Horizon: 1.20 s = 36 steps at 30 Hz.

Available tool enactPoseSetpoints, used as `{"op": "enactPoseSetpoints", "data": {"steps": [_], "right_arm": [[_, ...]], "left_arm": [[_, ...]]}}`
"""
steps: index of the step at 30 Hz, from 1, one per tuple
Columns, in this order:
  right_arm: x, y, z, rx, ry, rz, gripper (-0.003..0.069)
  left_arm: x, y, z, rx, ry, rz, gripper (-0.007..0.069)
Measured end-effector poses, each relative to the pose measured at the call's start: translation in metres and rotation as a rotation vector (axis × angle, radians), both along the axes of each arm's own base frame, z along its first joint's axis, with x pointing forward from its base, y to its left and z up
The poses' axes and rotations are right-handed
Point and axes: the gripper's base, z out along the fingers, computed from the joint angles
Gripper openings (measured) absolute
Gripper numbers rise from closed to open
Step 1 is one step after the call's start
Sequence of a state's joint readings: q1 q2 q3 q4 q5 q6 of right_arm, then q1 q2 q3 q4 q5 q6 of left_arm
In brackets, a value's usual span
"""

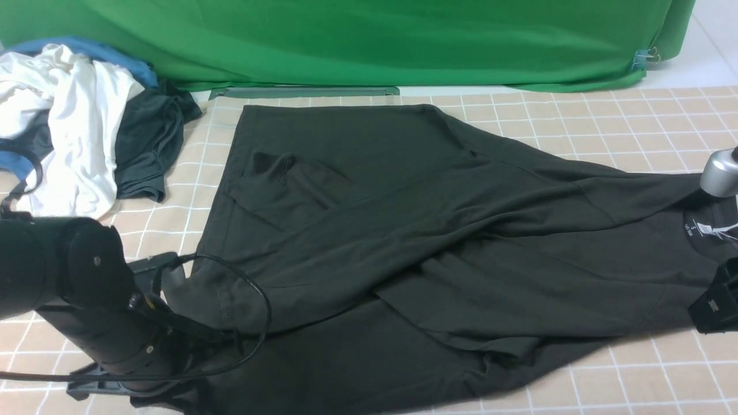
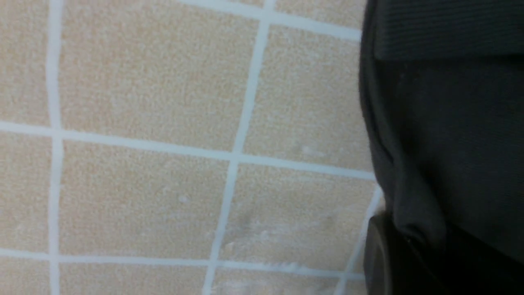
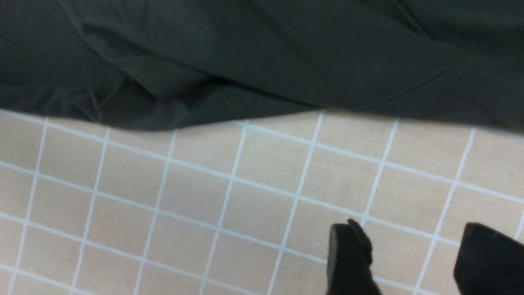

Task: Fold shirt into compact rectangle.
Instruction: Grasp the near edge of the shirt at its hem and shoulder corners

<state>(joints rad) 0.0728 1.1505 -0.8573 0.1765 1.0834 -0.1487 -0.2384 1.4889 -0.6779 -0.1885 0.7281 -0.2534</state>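
Observation:
The large black shirt [image 1: 403, 242] lies spread and rumpled across the checked mat, with its collar and white neck label [image 1: 715, 230] at the far right. My left gripper [image 1: 167, 276] sits low at the shirt's near left hem corner. In the left wrist view the gripper [image 2: 409, 246] is shut on a pinched fold of the shirt [image 2: 450, 143]. My right gripper [image 1: 715, 305] stands at the right edge, just in front of the collar. In the right wrist view the gripper [image 3: 413, 262] is open over bare mat, apart from the shirt's edge [image 3: 262, 53].
A pile of other clothes lies at the back left: a white garment [image 1: 75, 127], a smaller dark one [image 1: 150, 144] and some blue cloth. A green backdrop [image 1: 369, 40] closes off the back. The beige checked mat [image 1: 634, 127] shows around the shirt.

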Motion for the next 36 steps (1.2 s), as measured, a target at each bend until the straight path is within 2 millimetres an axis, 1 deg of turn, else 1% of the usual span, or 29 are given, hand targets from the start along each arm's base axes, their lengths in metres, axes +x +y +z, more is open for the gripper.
{"op": "enactPoseSetpoints", "data": {"steps": [2,4,5,7,8,9,11,13,14,16,18,19,23,25,28,31,36], "right_arm": [[-0.001,-0.002,-0.005,-0.022,0.002,-0.007,0.0384],[-0.002,-0.006,-0.014,-0.059,0.005,-0.038,0.0418],[-0.002,-0.008,-0.017,-0.073,0.006,-0.044,0.0431],[-0.003,-0.012,-0.028,-0.111,0.013,-0.090,0.0480],[-0.002,-0.015,-0.036,-0.142,0.019,-0.119,0.0524],[-0.002,-0.016,-0.038,-0.151,0.021,-0.121,0.0530],[0.003,-0.019,-0.049,-0.177,0.036,-0.166,0.0599],[0.011,-0.019,-0.058,-0.184,0.047,-0.184,0.0622],[0.012,-0.019,-0.059,-0.184,0.048,-0.185,0.0622],[0.024,-0.019,-0.074,-0.186,0.064,-0.192,0.0630],[0.030,-0.018,-0.084,-0.195,0.082,-0.185,0.0630],[0.035,-0.018,-0.094,-0.204,0.105,-0.177,0.0630],[0.041,-0.020,-0.111,-0.239,0.165,-0.154,0.0630],[0.043,-0.021,-0.116,-0.261,0.179,-0.138,0.0630],[0.045,-0.025,-0.120,-0.308,0.180,-0.112,0.0630],[0.049,-0.032,-0.119,-0.403,0.158,-0.050,0.0627],[0.057,-0.033,-0.115,-0.425,0.091,-0.018,0.0596]], "left_arm": [[0.003,-0.001,0.013,-0.005,-0.031,-0.008,0.0029],[0.005,0.000,0.028,-0.003,-0.067,-0.021,0.0029],[0.007,-0.001,0.032,-0.004,-0.080,-0.023,0.0029],[0.009,-0.001,0.042,-0.010,-0.113,-0.026,0.0029],[0.010,-0.001,0.046,-0.013,-0.124,-0.026,0.0029],[0.010,-0.001,0.046,-0.014,-0.125,-0.026,0.0029],[0.009,-0.001,0.046,-0.013,-0.118,-0.027,0.0029],[0.009,-0.001,0.046,-0.008,-0.112,-0.031,0.0029],[0.008,-0.001,0.046,-0.008,-0.111,-0.031,0.0029],[0.008,0.000,0.046,-0.002,-0.106,-0.034,0.0029],[0.008,0.000,0.046,0.000,-0.103,-0.035,0.0029],[0.008,0.000,0.046,0.002,-0.102,-0.037,0.0029],[0.008,0.000,0.046,0.003,-0.101,-0.037,0.0029],[0.007,0.000,0.046,0.003,-0.100,-0.038,0.0029],[0.007,0.000,0.046,0.003,-0.100,-0.038,0.0029],[0.007,0.000,0.046,0.003,-0.100,-0.038,0.0029],[0.007,0.000,0.046,0.003,-0.100,-0.038,0.0029]]}}
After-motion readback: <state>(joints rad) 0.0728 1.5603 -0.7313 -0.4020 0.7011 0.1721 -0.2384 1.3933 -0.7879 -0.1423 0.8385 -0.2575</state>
